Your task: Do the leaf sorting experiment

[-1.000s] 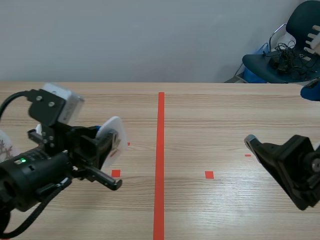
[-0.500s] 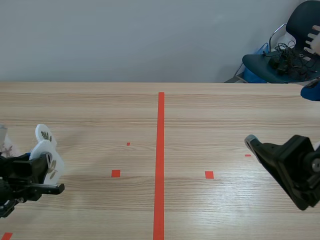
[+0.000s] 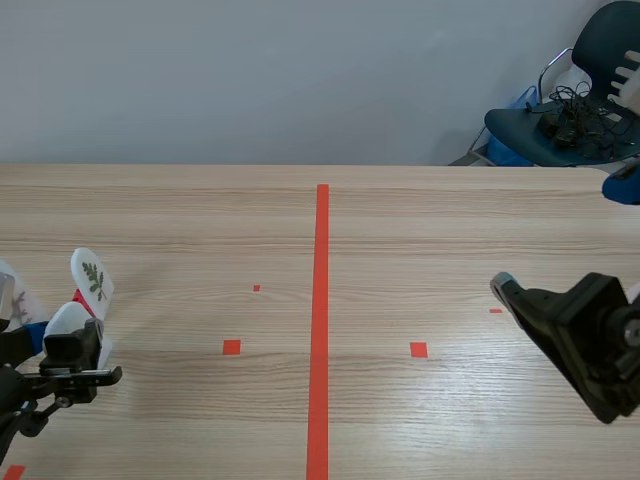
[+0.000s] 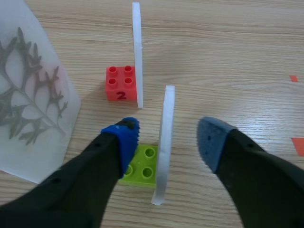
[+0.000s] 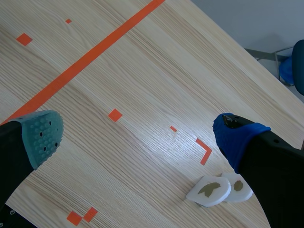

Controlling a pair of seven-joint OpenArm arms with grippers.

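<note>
**Freshly released, a leaf card stands on edge at the table's left**

My left gripper (image 4: 168, 134) hangs with its fingers spread and released. A white card (image 4: 164, 156) stands between them, with a gap on either side. The card is upright on its rim, slotted against a green brick (image 4: 141, 167) just beside my left finger. Its thin edge is turned up toward my wrist and its long axis runs straight away from me.

Just ahead, a second card (image 4: 137, 52) stands the same way, parallel to the first, against a red brick (image 4: 121, 83) marked "2". A translucent leaf sheet (image 4: 28, 90) printed with a branching leaf sits off to the side of my left finger.

A second ago this arm was nearer the orange-red centre line (image 3: 320, 300), clamped on the card and holding it off the wooden table (image 3: 420, 230). It has since drawn back to the left edge and let go.

My wrist view shows both cards only edge-on. The scene view shows the second card's face, printed with a green sprig that runs top to bottom.

My right gripper (image 5: 137, 135) has not moved and sits high on the right, fingers wide apart and holding nothing. Only its wrist view shows two flat leaf cards (image 5: 209, 190), overlapping near the table's edge. A dark chair (image 3: 570, 120) stands beyond the table.
</note>
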